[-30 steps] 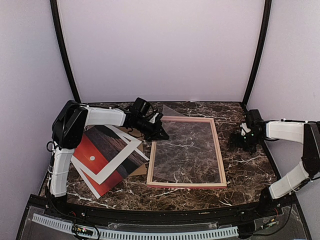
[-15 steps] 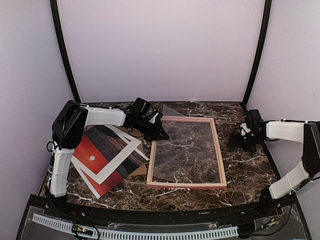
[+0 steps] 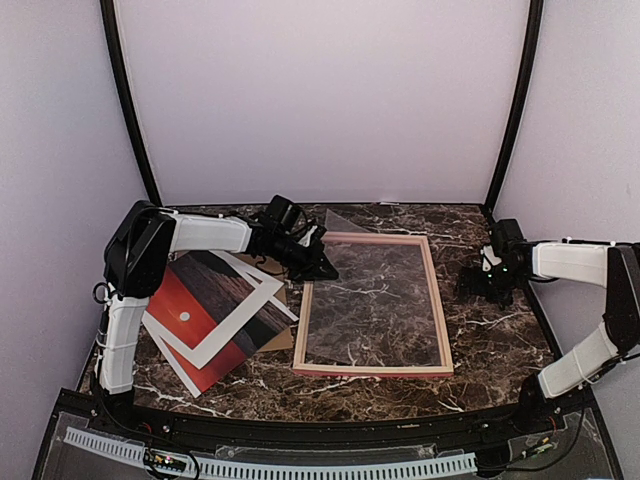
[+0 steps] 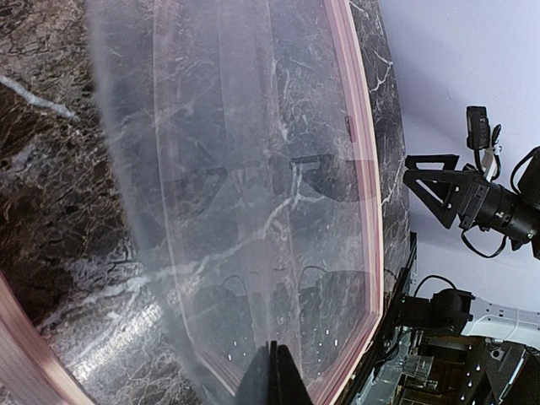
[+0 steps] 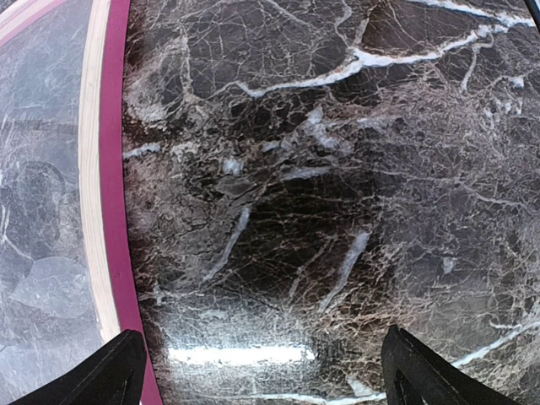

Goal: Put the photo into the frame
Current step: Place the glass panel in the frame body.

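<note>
One frame [image 3: 370,371], one pane [image 4: 211,169], one photo [image 3: 175,300] (perhaps two), two arms [image 3: 205,232] [image 3: 570,260].

Top view: soft, even light is noted; only faint shadows are cast on the worktop [image 3: 490,340]. Right wrist view: a white glare bar is seen on the polished stone. Left wrist view: the frame [image 4: 358,126] rail is bowed by the lens, and the clear sheet [image 4: 169,211] near it is blurred.

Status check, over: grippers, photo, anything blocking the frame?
Left gripper shut on clear pane, its far corner lifted. Right gripper open beside frame. Photo left of frame, not in. Pane covers the opening.
</note>
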Controlling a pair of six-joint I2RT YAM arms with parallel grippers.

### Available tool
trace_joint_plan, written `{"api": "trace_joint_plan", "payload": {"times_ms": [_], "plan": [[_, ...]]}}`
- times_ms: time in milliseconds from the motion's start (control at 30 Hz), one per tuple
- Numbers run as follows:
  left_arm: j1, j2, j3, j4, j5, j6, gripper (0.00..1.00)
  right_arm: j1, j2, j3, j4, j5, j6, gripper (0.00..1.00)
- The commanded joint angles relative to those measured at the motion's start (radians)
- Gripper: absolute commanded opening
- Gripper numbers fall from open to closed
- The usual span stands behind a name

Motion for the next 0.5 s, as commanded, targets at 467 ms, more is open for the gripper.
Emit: {"api": "trace_joint_plan", "payload": {"times_ms": [467], "plan": [[-0.010,-0.047,-0.045,0.063,-0.003,-0.051,0.00,0.000,0.001,-0.009,0.018,-0.013,-0.008,0.99]]}}
